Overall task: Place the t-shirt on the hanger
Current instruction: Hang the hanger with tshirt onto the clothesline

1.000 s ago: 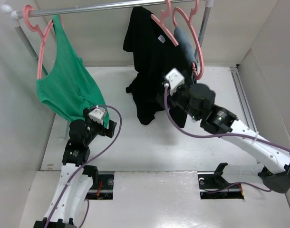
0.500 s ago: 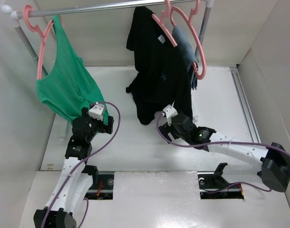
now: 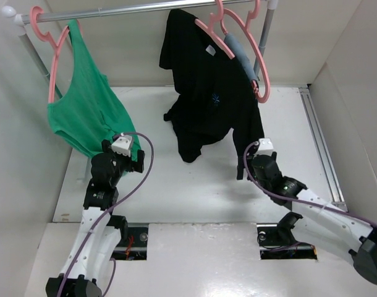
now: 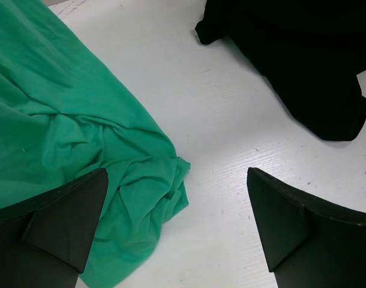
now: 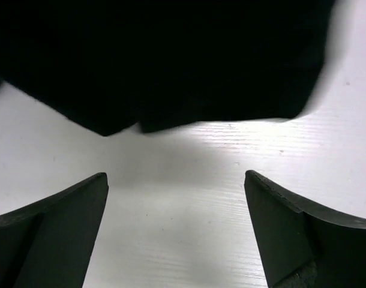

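Observation:
The black t-shirt [image 3: 204, 99] hangs on the pink hanger [image 3: 208, 34] from the rail; its blue logo and white neck label show. Its lower hem reaches the table. My right gripper [image 3: 245, 168] is low over the table just in front of the hem, open and empty; in the right wrist view the gripper [image 5: 177, 231] has bare table between its fingers and the black cloth [image 5: 171, 54] ahead. My left gripper [image 3: 138, 162] is open and empty beside the green top. In the left wrist view the gripper [image 4: 177, 234] faces the t-shirt hem [image 4: 303, 66] at the upper right.
A green tank top [image 3: 83, 105] hangs on a second pink hanger [image 3: 52, 59] at the left and pools on the table [image 4: 69, 138]. A third pink hanger holds a grey-blue cloth [image 3: 241, 52] right of the t-shirt. The metal rail [image 3: 133, 9] spans the back. White walls stand on both sides.
My right arm has drawn back from the t-shirt, down and to the right, to just above the table. The shirt now hangs free. The left arm has barely moved.

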Tool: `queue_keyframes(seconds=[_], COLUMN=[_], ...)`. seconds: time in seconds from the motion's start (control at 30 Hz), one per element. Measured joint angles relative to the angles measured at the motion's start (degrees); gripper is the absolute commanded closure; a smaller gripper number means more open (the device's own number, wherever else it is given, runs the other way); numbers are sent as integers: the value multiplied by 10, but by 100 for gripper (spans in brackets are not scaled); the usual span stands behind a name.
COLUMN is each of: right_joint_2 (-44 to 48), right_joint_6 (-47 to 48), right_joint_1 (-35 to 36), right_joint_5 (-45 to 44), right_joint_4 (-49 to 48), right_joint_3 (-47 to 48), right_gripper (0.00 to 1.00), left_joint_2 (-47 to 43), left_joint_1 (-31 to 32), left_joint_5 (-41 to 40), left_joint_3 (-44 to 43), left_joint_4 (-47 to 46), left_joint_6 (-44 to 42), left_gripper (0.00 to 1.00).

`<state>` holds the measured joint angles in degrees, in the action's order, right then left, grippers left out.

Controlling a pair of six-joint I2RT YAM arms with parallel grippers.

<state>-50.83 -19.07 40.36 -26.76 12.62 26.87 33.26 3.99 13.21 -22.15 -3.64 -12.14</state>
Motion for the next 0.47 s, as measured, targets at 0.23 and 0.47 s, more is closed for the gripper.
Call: queue_keyframes(seconds=[0.23, 0.47], right_joint_2=[35, 3], right_joint_6=[-49, -71], right_joint_1=[-22, -29], right_joint_5=[-39, -48], right_joint_4=[31, 55], right_joint_3=[-9, -2], right_gripper=[0, 0], left_joint_2=[0, 0], left_joint_1=[0, 0], left_joint_5=[0, 0], left_joint_3=[0, 0], left_joint_4=[0, 0], left_joint_6=[0, -4], left_gripper=[0, 0])
